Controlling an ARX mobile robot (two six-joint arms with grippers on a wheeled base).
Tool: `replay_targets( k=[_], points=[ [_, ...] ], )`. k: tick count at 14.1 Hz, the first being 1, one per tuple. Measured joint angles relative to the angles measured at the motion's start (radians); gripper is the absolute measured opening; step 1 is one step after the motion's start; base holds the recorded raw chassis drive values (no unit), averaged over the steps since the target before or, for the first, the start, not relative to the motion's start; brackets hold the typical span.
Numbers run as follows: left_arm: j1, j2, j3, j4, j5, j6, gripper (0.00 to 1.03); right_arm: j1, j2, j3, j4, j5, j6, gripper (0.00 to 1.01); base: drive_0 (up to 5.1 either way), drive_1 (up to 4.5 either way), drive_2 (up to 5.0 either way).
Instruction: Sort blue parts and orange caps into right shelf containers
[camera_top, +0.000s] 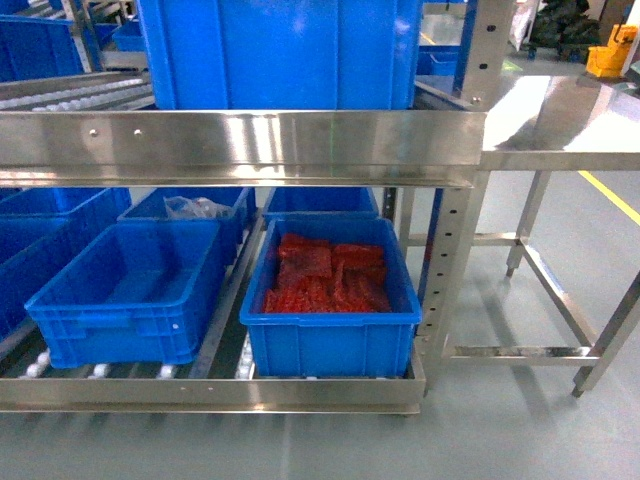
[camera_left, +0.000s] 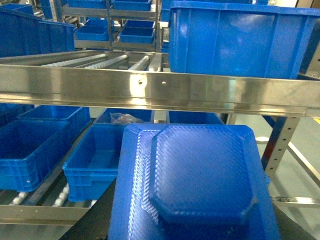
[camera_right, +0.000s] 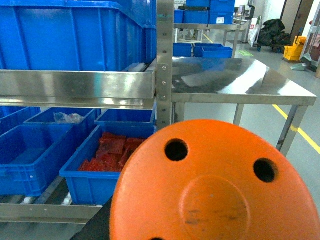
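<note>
A bright blue part (camera_left: 200, 185) with a raised eight-sided middle fills the lower left wrist view, held close to the camera; my left gripper is shut on it, its fingers hidden behind it. An orange cap (camera_right: 215, 190) with dark round holes fills the lower right wrist view the same way, my right gripper shut on it and hidden. Neither gripper shows in the head view. On the lower level of the steel shelf (camera_top: 240, 145) stand an empty blue container (camera_top: 110, 330) on the left and, to its right, a container (camera_top: 330, 345) holding red pieces.
A big blue crate (camera_top: 280, 50) sits on the upper level. Behind the empty container another crate holds a clear plastic bag (camera_top: 195, 208). A steel table (camera_top: 570, 120) adjoins the shelf on the right, with grey floor and a yellow line beyond.
</note>
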Motion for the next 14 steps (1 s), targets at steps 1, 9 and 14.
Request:
replay_targets(
  k=[1, 9, 14],
  points=[
    [0.0, 0.0, 0.0, 0.0, 0.0, 0.0, 0.42, 0.0, 0.0, 0.0, 0.002, 0.0, 0.0, 0.45, -5.2, 2.29, 2.3],
    [0.0, 0.0, 0.0, 0.0, 0.0, 0.0, 0.42, 0.0, 0.0, 0.0, 0.003, -0.001, 0.0, 0.45, -5.0, 2.43, 2.4],
    [0.0, 0.0, 0.0, 0.001, 0.0, 0.0, 0.42, 0.0, 0.0, 0.0, 0.001, -0.002, 0.0, 0.45, -5.1, 2.35, 2.3]
  ],
)
